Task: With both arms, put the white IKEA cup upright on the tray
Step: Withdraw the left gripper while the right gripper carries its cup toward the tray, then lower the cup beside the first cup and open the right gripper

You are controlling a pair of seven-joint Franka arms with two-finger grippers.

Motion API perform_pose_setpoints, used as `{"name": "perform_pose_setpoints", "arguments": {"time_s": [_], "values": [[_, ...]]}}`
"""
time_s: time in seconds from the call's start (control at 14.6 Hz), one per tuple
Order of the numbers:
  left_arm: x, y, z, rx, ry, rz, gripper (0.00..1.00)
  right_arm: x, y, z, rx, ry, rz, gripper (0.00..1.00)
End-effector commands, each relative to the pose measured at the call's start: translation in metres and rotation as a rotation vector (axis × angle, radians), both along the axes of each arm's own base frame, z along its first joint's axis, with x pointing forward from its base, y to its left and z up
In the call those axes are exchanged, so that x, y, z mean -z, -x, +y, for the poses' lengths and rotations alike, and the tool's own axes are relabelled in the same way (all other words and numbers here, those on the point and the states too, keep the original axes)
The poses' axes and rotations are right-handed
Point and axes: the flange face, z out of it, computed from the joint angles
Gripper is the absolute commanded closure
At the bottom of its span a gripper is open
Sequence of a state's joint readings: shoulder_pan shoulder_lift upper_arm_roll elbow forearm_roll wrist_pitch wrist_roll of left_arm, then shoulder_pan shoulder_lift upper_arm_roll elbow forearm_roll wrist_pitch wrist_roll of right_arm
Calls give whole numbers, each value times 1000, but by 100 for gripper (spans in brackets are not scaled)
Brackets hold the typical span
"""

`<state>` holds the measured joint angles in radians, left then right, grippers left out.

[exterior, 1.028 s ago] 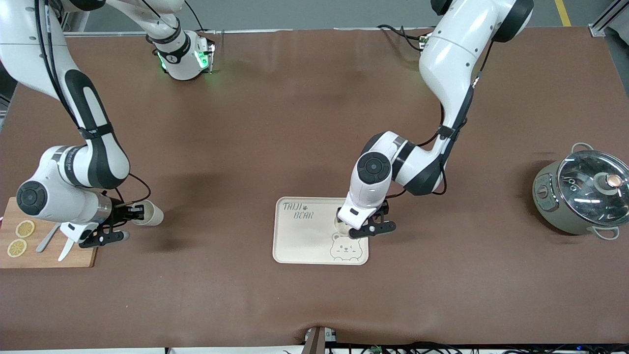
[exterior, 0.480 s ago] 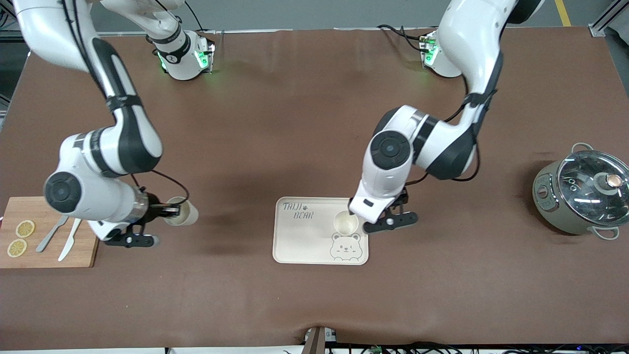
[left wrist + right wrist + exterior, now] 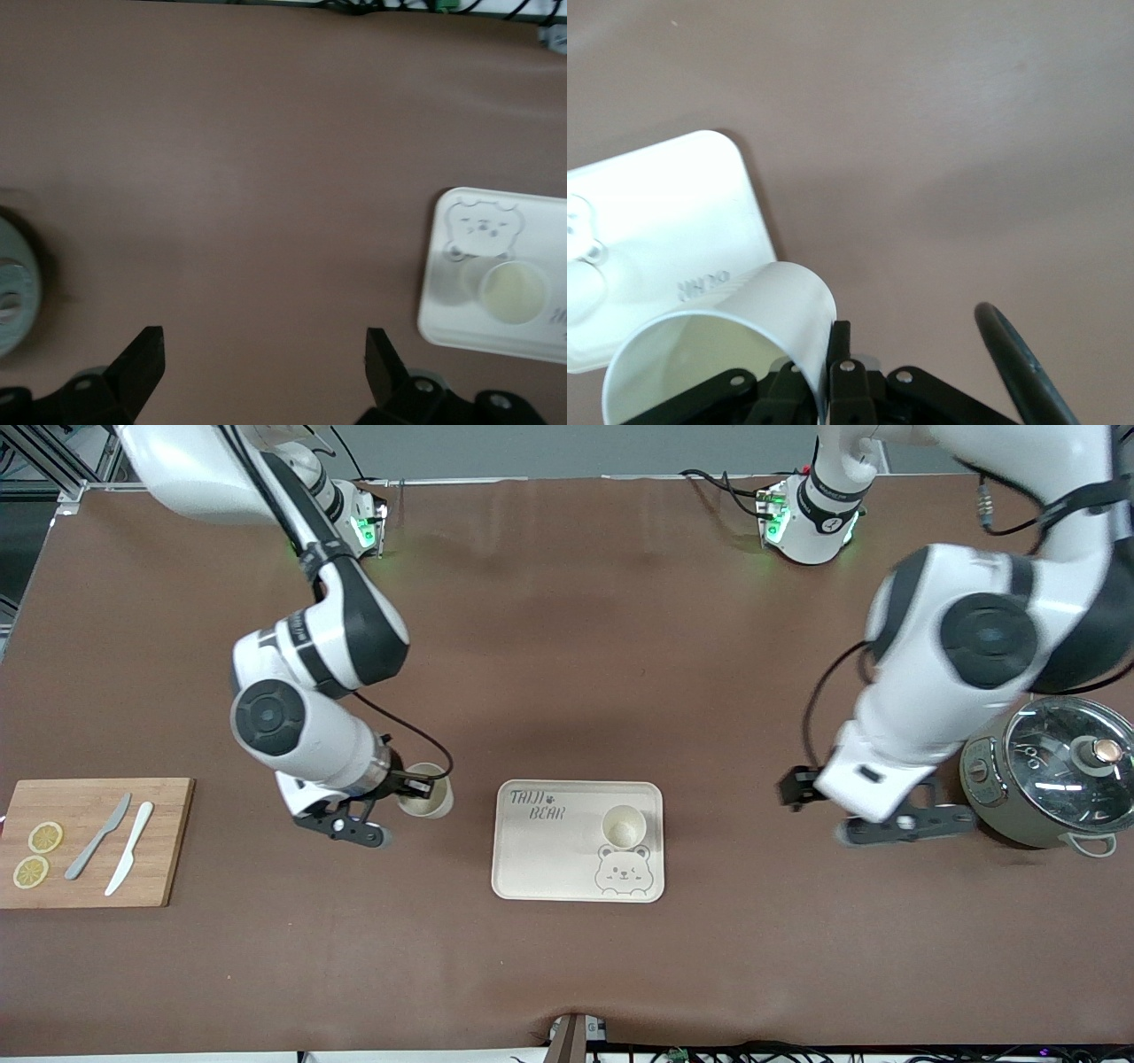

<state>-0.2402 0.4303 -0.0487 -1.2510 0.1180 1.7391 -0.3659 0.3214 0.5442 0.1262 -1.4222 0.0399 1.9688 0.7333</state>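
One white cup (image 3: 623,826) stands upright on the cream tray (image 3: 540,868), just above the bear drawing, with nothing touching it. The left wrist view also shows this cup (image 3: 512,292) on the tray (image 3: 440,266). My right gripper (image 3: 415,788) is shut on the rim wall of a second white cup (image 3: 427,803), one finger inside and one outside. It hangs over the table beside the tray's end toward the right arm, mouth up. The right wrist view shows that cup (image 3: 726,341), the right gripper (image 3: 826,352) and the tray (image 3: 673,204). My left gripper (image 3: 804,797) is open and empty over bare table between tray and pot.
A wooden cutting board (image 3: 168,841) with lemon slices, a knife and a spreader lies at the right arm's end. A grey pot with a glass lid (image 3: 1050,779) stands at the left arm's end, close to the left arm's hand.
The left gripper has left the cup on the tray and swung away toward the pot. The right gripper has carried its cup from beside the cutting board toward the tray.
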Motion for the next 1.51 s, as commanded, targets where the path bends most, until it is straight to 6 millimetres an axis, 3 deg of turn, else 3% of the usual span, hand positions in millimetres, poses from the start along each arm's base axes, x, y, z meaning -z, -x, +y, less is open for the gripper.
{"name": "perform_pose_setpoints", "arguments": {"time_s": [0.0, 0.27, 0.48, 0.89, 1.17, 1.44], "values": [[-9, 8, 34, 29, 2, 39, 0, 19, -5, 30, 69, -26, -32, 100], [-26, 8, 87, 43, 3, 31, 0, 35, -10, 69, 126, -48, -48, 100], [-41, 11, 101, 25, 24, 13, 0, 53, -8, 95, 153, -69, -74, 100], [-84, 47, 112, 92, 62, 60, 0, 106, -2, 122, 146, -88, -108, 100], [-116, 88, 108, 108, 61, 30, 0, 125, 3, 132, 142, -84, -116, 100], [-124, 120, 113, 188, 49, 56, 0, 145, 11, 143, 130, -34, -145, 100]]}}
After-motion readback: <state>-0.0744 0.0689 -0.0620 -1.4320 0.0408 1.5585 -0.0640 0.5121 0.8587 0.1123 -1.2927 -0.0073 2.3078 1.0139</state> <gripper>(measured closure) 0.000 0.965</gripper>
